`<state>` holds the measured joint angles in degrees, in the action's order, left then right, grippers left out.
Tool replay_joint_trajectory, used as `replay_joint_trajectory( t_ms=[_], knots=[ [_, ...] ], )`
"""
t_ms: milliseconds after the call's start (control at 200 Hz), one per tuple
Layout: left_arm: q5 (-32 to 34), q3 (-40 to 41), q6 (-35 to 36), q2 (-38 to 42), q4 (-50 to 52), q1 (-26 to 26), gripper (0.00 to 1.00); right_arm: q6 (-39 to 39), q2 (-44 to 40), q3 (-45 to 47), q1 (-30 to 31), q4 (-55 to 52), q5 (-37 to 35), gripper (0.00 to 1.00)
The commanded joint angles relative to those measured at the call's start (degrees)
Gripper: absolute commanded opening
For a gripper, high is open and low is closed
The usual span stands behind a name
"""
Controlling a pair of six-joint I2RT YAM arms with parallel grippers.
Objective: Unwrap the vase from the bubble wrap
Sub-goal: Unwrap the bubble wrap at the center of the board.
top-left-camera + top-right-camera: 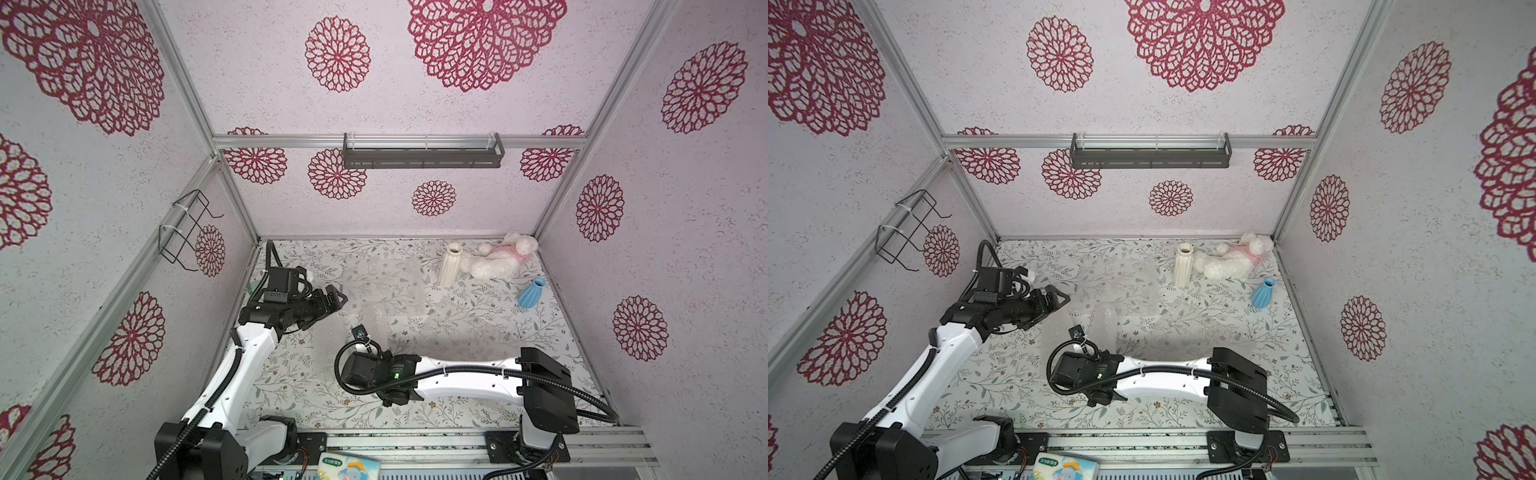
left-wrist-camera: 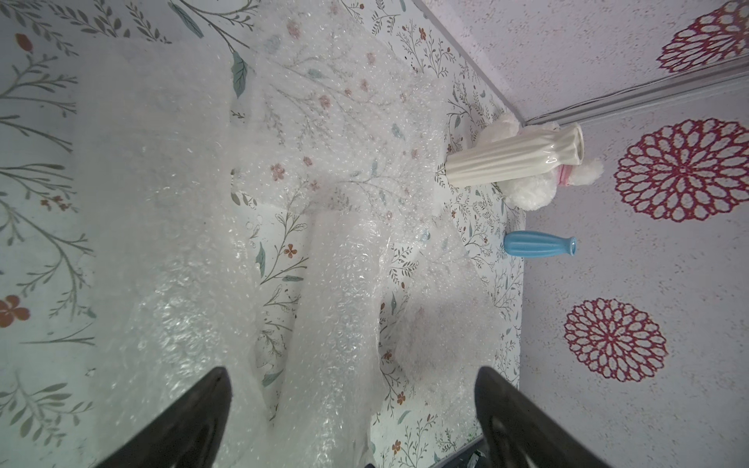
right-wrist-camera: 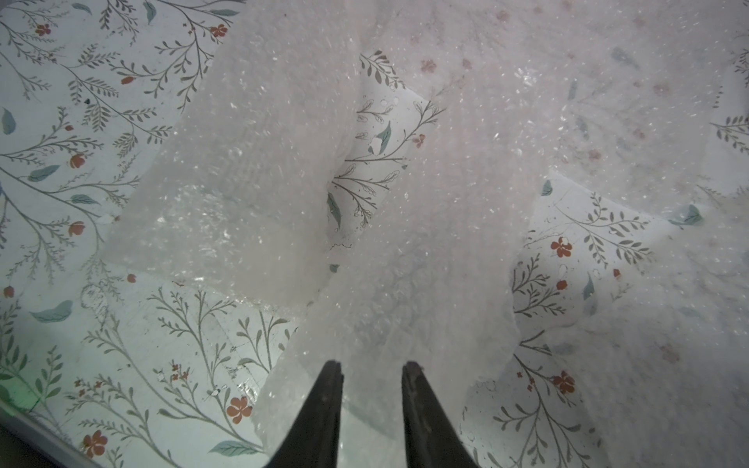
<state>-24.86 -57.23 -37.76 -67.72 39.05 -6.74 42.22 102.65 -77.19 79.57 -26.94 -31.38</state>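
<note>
I see clear, crinkly bubble wrap sheeting point(image 1: 376, 286) spread across the floral-printed surface point(image 1: 299, 386). My left pincer point(image 2: 352, 370) gapes wide; my right pincer point(image 3: 371, 364) straddles a strip, narrowly apart; clamped or not, I cannot tell.

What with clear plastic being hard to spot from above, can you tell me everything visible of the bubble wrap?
The bubble wrap is clear, colourless plastic studded with small bubbles, crinkly. Several overlapping sheets lie spread and creased on the floral tabletop, whose print shows through. No vase shows inside it. One raised fold runs between the narrowly spaced fingers of the right tool; a pinch cannot be confirmed. The left tool is open near another fold.
</note>
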Motion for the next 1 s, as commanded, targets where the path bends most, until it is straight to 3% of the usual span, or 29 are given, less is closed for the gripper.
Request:
replay_joint_trajectory(
  t_ms=[0, 280, 435, 996],
  knots=[
    [-0.6, 0.5, -0.2, 1.1, -1.5, 0.2, 0.96, 1.8, -1.5, 0.7, 0.2, -1.1, -1.4, 0.28],
    [-1.0, 0.8, -0.3, 1.5, -1.8, 0.1, 0.96, 2.1, -1.6, 1.1, 0.0, -1.2, -2.0, 0.19],
    [-1.4, 1.1, -0.4, 1.5, -2.1, 0.1, 0.96, 2.1, -2.5, 1.9, 0.0, -0.6, -3.1, 0.0],
    [-1.4, 1.3, -0.3, 0.8, -2.3, -0.8, 0.96, 2.4, -8.0, 6.7, -0.3, 1.9, -7.1, 0.0]
  ],
)
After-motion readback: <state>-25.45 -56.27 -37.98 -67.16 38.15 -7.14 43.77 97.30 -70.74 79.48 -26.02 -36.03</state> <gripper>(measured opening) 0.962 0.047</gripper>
